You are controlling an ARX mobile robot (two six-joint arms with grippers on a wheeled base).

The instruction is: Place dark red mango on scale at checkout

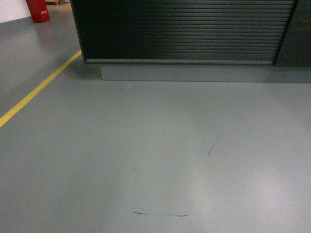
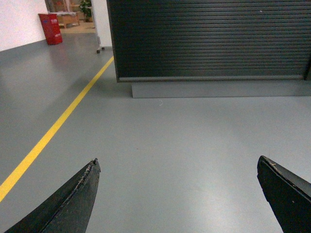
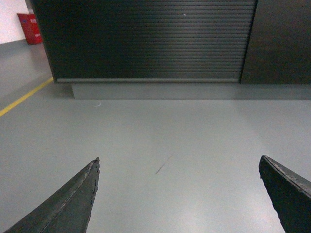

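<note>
The checkout [image 1: 180,31] stands at the far side, only its ribbed front showing. Left gripper [image 2: 177,194] and right gripper [image 3: 177,194] both gape wide, carrying nothing. No mango or scale in sight; rolling closer risks bumping the counter.

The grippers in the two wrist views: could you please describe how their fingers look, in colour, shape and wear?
Only the fingertips show. The left gripper has two black fingers tapering to blunt points, the left one with a pale, scuffed inner edge. The right gripper has matching dark, wedge-shaped fingers with a finely ridged edge. No cables, markings or arm links are visible, and the head view shows neither arm.
</note>
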